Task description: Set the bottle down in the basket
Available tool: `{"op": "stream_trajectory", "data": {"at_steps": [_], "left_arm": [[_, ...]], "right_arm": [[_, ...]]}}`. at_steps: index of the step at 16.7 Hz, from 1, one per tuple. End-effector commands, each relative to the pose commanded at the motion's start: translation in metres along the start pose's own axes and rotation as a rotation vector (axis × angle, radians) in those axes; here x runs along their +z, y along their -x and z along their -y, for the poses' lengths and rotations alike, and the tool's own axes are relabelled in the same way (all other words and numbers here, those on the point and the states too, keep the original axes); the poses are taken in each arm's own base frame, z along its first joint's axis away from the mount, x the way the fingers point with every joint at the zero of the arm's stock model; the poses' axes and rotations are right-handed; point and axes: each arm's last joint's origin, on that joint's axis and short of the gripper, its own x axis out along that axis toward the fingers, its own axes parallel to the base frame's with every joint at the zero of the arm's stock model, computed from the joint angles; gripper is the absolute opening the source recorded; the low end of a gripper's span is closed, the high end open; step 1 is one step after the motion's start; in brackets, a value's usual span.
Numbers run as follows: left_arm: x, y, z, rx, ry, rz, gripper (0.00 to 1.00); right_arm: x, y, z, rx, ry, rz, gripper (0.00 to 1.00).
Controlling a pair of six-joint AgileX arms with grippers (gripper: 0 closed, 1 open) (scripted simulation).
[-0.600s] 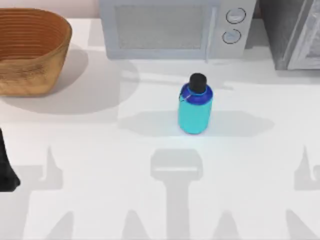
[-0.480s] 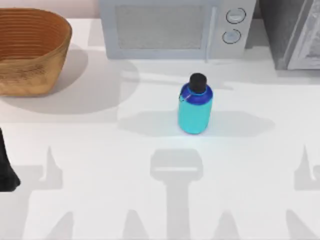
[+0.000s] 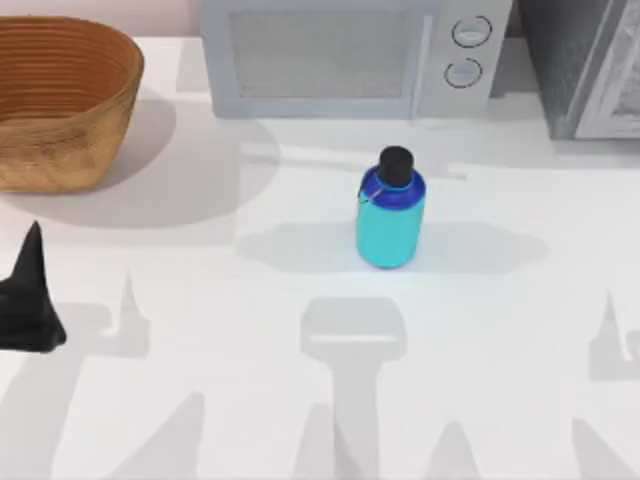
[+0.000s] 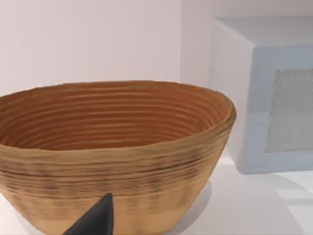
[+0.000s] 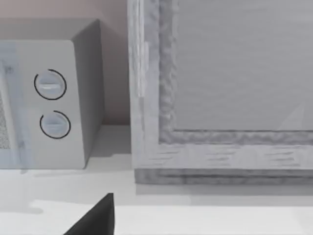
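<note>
The bottle (image 3: 390,215) stands upright near the middle of the table, cyan with a blue shoulder and black cap, and nothing touches it. The wicker basket (image 3: 60,100) sits at the far left corner, and the left wrist view looks at its ribbed side (image 4: 112,161) from close by. My left gripper (image 3: 30,300) is a dark shape at the table's left edge, in front of the basket and far left of the bottle. A dark tip of it shows low in the left wrist view (image 4: 95,220). A dark tip of my right gripper (image 5: 95,218) shows in the right wrist view.
A white microwave (image 3: 350,55) stands at the back behind the bottle, its dials (image 5: 51,105) also in the right wrist view. A grey cabinet (image 3: 590,65) fills the back right corner. Open tabletop lies between bottle and basket.
My left gripper has come further into the top view, moving right and toward the back of the table. The bottle and basket have stayed put.
</note>
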Motion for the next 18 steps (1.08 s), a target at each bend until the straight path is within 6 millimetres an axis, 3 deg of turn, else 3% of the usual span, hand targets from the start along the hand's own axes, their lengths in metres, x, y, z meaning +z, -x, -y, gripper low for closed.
{"op": "stream_trajectory", "data": {"at_steps": [5, 9, 14, 18], "left_arm": [[0.016, -0.044, 0.019, -0.148, -0.014, -0.020, 1.00], [0.011, -0.093, 0.047, -0.282, -0.020, -0.024, 1.00], [-0.028, -0.146, 0.095, -0.448, -0.019, -0.014, 1.00], [-0.076, -0.168, 0.133, -0.562, -0.012, 0.002, 1.00]], "right_arm": [[0.000, 0.000, 0.000, 0.000, 0.000, 0.000, 1.00], [0.000, 0.000, 0.000, 0.000, 0.000, 0.000, 1.00], [0.000, 0.000, 0.000, 0.000, 0.000, 0.000, 1.00], [0.000, 0.000, 0.000, 0.000, 0.000, 0.000, 1.00]]}}
